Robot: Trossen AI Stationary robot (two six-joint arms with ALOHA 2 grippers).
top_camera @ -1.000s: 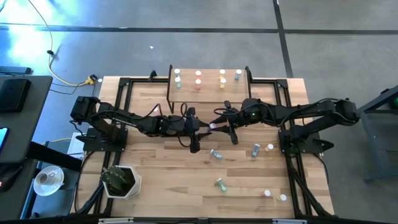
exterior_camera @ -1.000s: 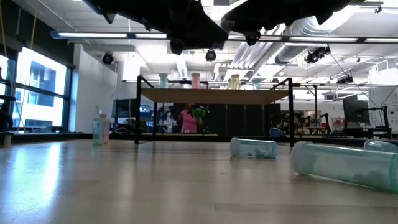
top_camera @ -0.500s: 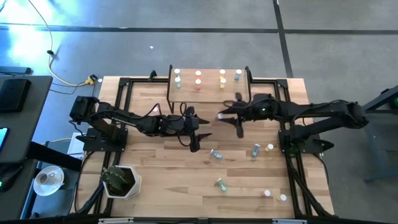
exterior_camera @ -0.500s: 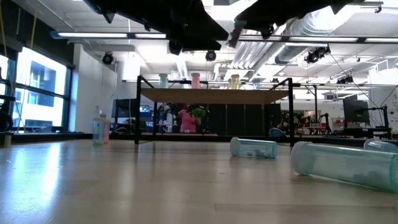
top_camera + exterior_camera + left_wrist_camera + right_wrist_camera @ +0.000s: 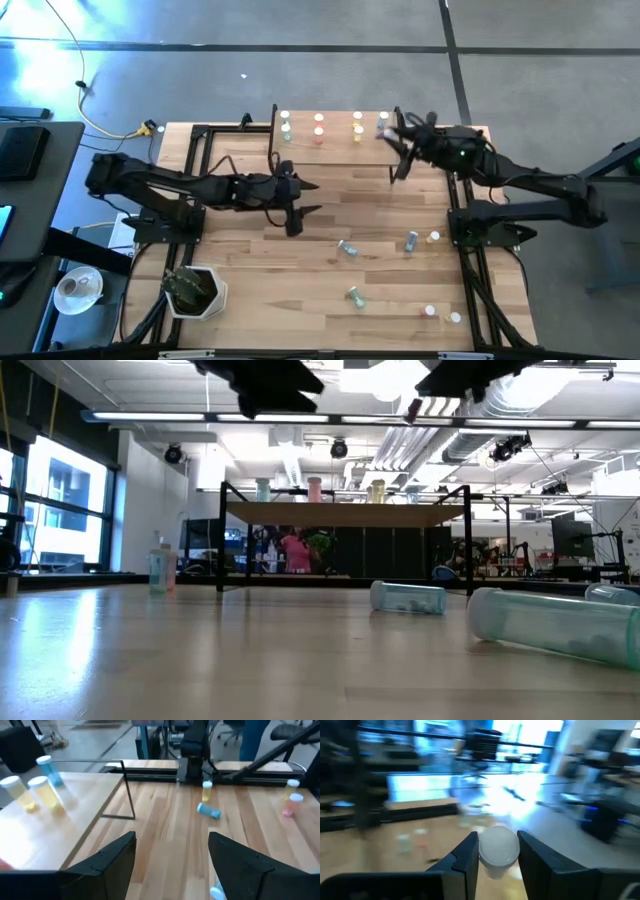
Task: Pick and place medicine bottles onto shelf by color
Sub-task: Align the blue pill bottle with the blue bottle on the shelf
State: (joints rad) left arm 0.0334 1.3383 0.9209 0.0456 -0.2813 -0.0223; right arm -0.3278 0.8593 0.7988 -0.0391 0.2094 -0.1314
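Wooden table (image 5: 250,280) first: at its left front corner sits a white pot with a green plant (image 5: 192,291). Next comes the left gripper (image 5: 297,208), over the middle of the table, its two dark fingers spread wide and holding nothing. Behind it stands the small light-wood shelf on thin black legs (image 5: 337,146), with white-capped medicine bottles in two rows (image 5: 319,126) on top. More tiny bottles (image 5: 347,248) lie loose on the table to the right. Last, the right gripper (image 5: 397,140) hangs just by the shelf's right end, pinching a white-capped bottle (image 5: 498,847).
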